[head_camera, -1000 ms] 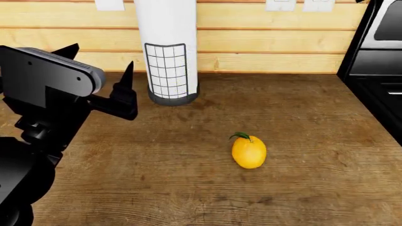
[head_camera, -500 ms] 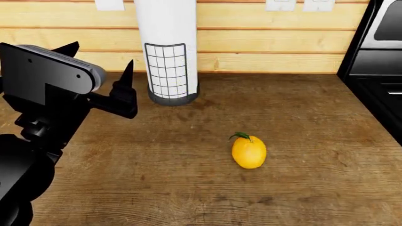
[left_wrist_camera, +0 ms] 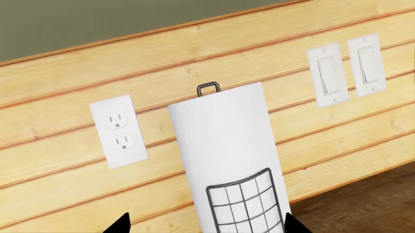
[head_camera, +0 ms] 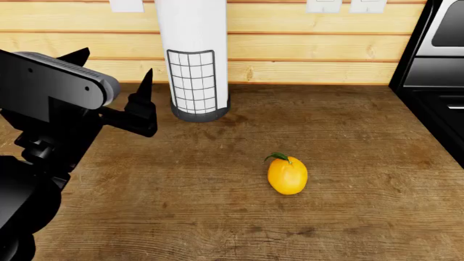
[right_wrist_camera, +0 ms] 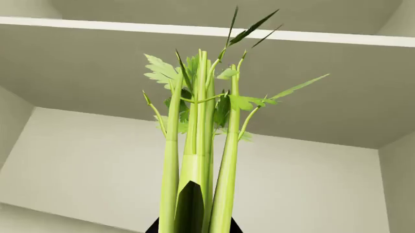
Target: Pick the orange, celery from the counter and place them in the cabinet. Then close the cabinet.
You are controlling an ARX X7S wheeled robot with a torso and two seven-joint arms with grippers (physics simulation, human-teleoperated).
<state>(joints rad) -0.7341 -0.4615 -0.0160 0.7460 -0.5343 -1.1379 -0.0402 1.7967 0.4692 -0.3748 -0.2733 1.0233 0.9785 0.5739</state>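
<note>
Tabletop (head_camera: 217, 217) of brown wood grain fills most of the head view, backed by a wall of pale horizontal planks (head_camera: 312, 54). No brand, label or readable writing shows on anything. A black oven front (head_camera: 435, 81) closes off the right side. The left arm's dark bulk (head_camera: 43, 136) covers the tabletop's left part, and its claw (head_camera: 112, 89) hangs above the wood with the two pointed fingers set apart, nothing between them. Just beyond that claw stands a tall white paper towel roll (head_camera: 193, 49) in a dark wire grid holder, near the wall. In the left wrist view the roll sits between the two fingertips' line of sight, with a white power outlet (left_wrist_camera: 118, 130) and two white light switches (left_wrist_camera: 343, 73) on the planks behind it. The orange (head_camera: 287, 174) lies alone on the open wood, well apart from the left claw and the roll, its green leaf turned toward the wall.

The right claw (right_wrist_camera: 191, 225) shows only as a dark sliver at the picture's edge, closed on the celery (right_wrist_camera: 198, 145), it seems, whose pale stalks and green leaves rise against a plain grey-white recess.
</note>
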